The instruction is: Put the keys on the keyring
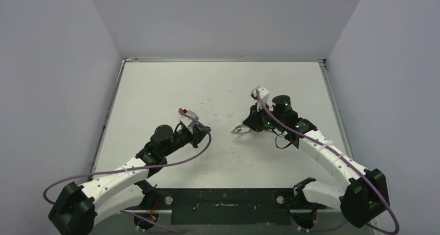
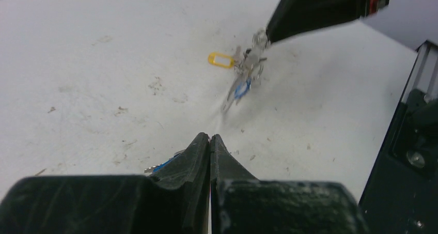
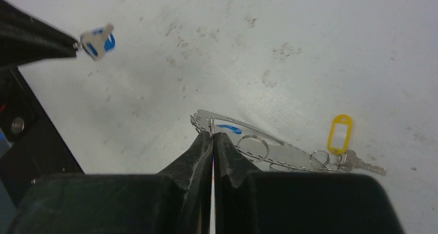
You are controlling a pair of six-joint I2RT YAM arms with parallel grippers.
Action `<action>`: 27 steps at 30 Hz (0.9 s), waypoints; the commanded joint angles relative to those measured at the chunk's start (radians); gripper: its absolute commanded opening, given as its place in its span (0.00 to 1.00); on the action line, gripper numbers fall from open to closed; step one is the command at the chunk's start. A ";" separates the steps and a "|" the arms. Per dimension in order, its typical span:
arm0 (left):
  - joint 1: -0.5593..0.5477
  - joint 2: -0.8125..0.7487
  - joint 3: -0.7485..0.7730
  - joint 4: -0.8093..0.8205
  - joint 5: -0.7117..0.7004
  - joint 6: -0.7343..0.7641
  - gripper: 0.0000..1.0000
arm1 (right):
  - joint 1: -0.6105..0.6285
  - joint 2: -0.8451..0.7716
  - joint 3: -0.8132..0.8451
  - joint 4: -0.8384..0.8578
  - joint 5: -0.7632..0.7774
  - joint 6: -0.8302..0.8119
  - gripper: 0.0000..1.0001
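Blue-headed key (image 3: 98, 40) pinched in closed left end effector (image 2: 210, 137), keyring (image 3: 287, 154) clamped in right end effector (image 3: 213, 135); key could be twisted loose by misaligned threading.

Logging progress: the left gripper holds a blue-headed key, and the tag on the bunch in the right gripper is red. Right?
Only the colour is wrong: the tag is yellow, as the right wrist view shows. The left gripper does hold a blue-headed key.

The tag (image 3: 341, 135) is yellow, the key (image 3: 98, 41) blue-headed, the table (image 3: 310, 48) white.
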 commanded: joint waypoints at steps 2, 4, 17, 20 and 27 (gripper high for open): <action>0.068 -0.213 -0.030 -0.118 -0.001 -0.127 0.00 | 0.180 0.037 0.077 -0.093 0.081 -0.206 0.00; 0.079 -0.276 -0.040 -0.150 0.013 -0.118 0.00 | 0.236 0.057 0.096 -0.120 0.075 -0.255 0.00; 0.085 -0.359 -0.039 -0.165 0.318 0.069 0.00 | 0.410 0.084 0.118 -0.122 0.023 -0.438 0.00; 0.085 -0.318 -0.029 -0.133 0.378 0.052 0.00 | 0.417 0.074 0.106 -0.100 0.035 -0.438 0.00; 0.084 -0.245 -0.041 -0.019 0.519 -0.003 0.00 | 0.423 0.068 0.098 -0.062 0.060 -0.414 0.00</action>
